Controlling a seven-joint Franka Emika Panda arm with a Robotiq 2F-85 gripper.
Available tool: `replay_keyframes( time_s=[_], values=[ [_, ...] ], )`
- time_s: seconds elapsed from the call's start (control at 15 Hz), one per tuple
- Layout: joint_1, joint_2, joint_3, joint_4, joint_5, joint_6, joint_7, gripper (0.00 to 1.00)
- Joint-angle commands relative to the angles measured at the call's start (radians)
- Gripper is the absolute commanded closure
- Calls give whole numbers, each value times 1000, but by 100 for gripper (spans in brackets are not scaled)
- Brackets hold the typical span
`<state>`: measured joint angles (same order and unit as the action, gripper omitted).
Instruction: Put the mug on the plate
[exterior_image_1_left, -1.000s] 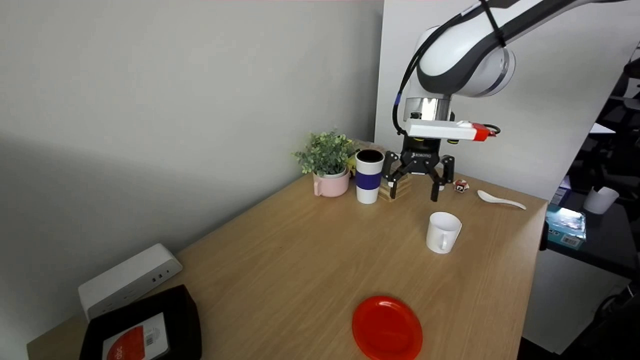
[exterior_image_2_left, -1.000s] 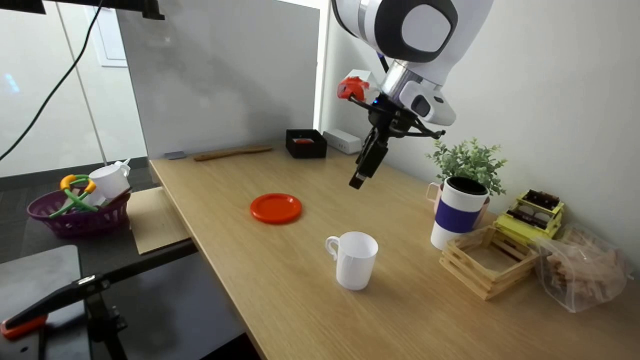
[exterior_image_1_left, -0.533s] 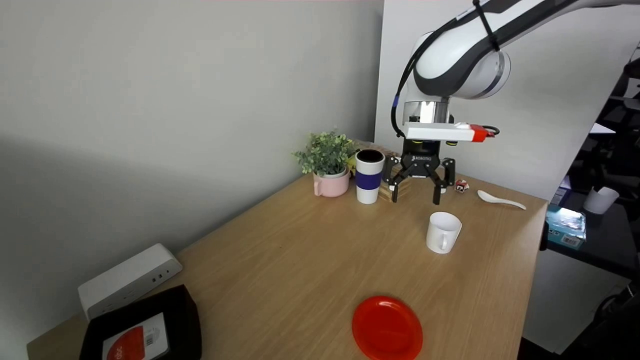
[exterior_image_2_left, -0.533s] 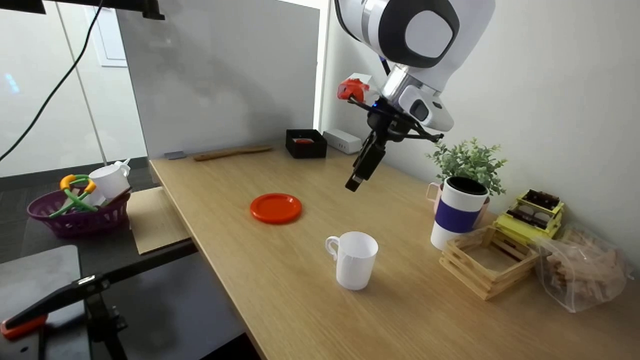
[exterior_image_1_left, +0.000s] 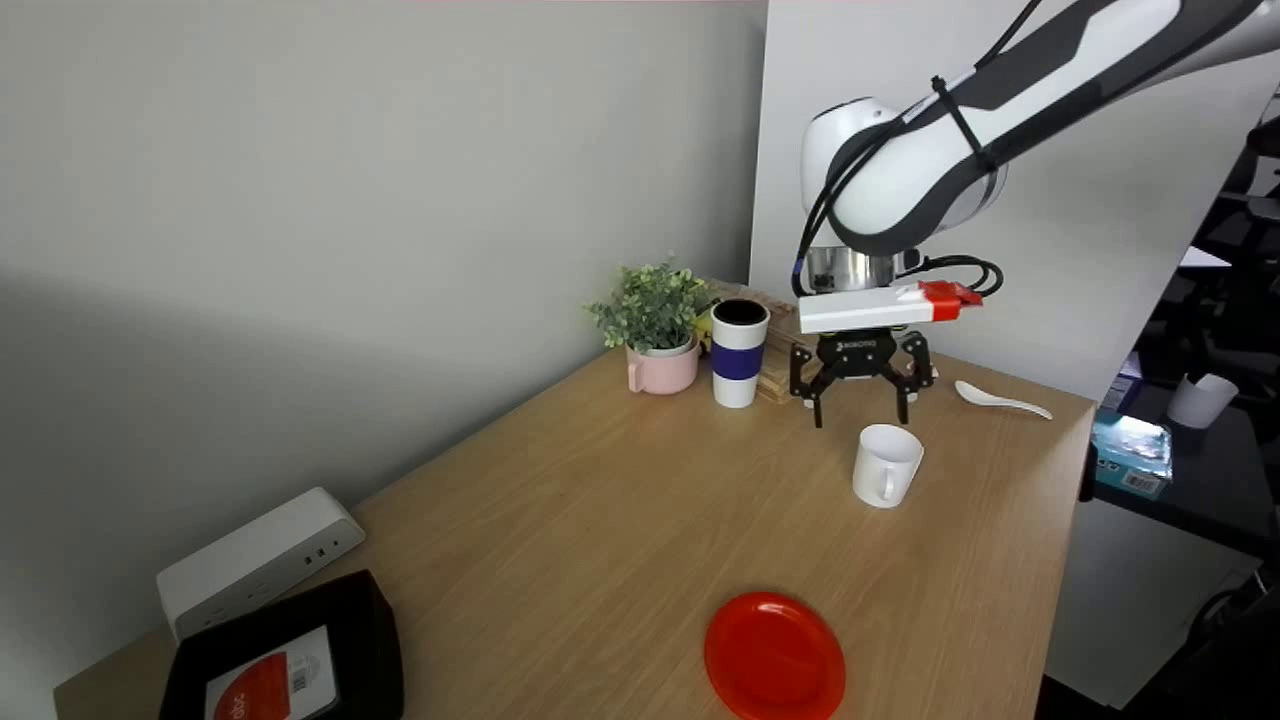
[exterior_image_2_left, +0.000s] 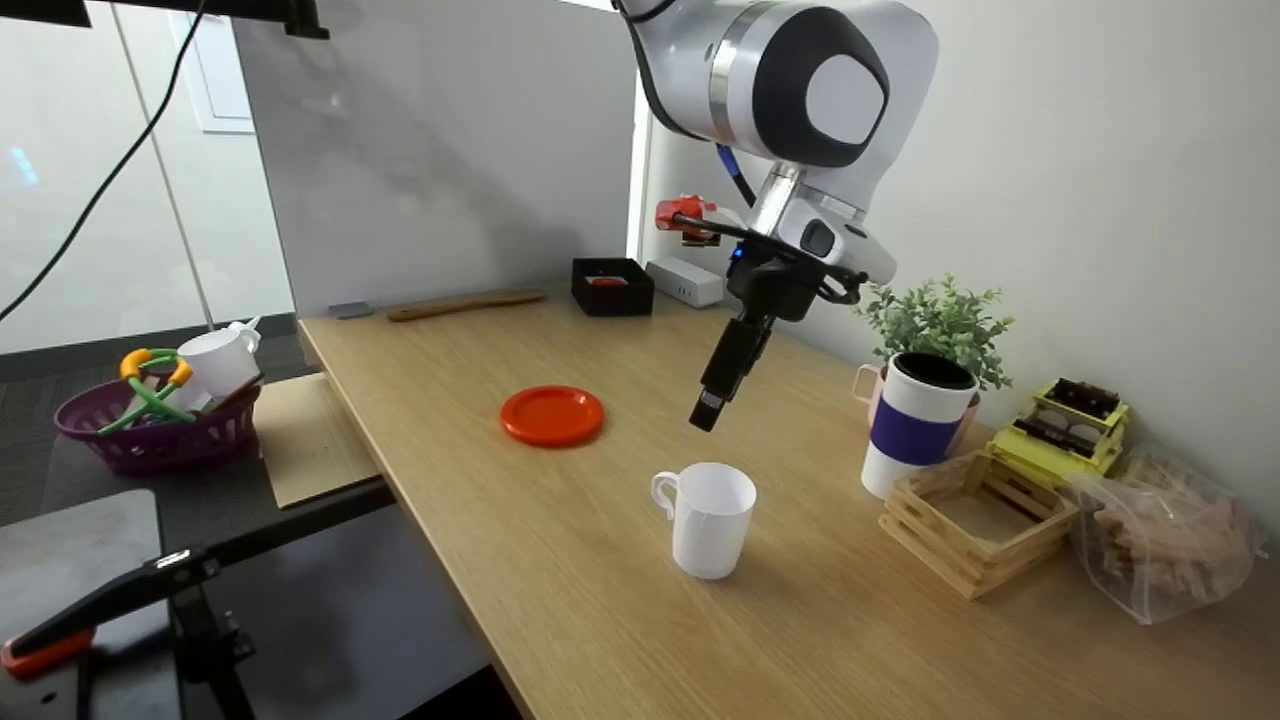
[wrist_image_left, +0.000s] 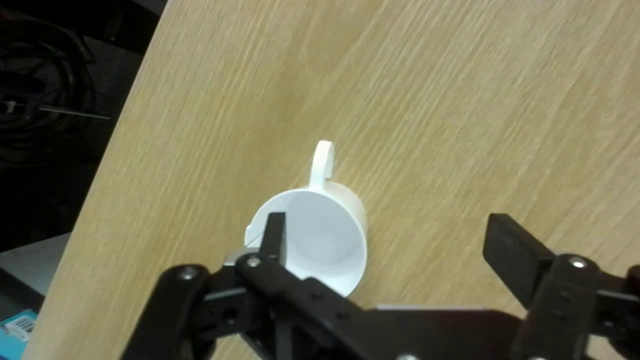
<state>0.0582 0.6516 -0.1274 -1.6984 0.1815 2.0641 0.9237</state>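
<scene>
Robotiq gripper, its two fingers spread wide and nothing held between them, is suspended above and near one white mug, the two seen apart in both exterior views. One finger is seen partly covering the mug's opening in the wrist view.

One wooden table is bordered by a wall. Beyond its edge, one purple basket is filled with mixed items, one white cup among them. One leafy plant is housed in one pink pot by the wall. One black square tray, with one red-and-white item inside, is placed just beside one white box with ports. One wooden crate, partly masked by the gripper in an exterior view, is grouped with one yellow container and one clear bag. One tumbler, banded in dark blue, is placed near the crate; part of the pot is blocked by it in an exterior view. One red plate is laid flat, parted from the mug by a stretch of tabletop. Smaller still, the mug is stood upright on the table, its one handle attached. One white spoon is set near the table's corner, past the mug from the plate.
</scene>
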Motion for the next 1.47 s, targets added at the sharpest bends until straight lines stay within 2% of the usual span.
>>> replay_keyframes(
  time_s=[0.0,0.27,0.67,1.0,1.07,1.27,1.4],
  values=[
    [61,3,-51,-14,-134,-46,147,0],
    [63,20,-37,6,-225,-73,187,0],
    [37,35,-16,7,-241,100,108,0],
    [3,88,-4,44,-198,231,11,0],
    [37,58,-29,14,-216,202,61,0],
    [26,80,-27,27,-211,220,38,0],
    [43,69,-36,15,-219,214,69,0]
  ],
)
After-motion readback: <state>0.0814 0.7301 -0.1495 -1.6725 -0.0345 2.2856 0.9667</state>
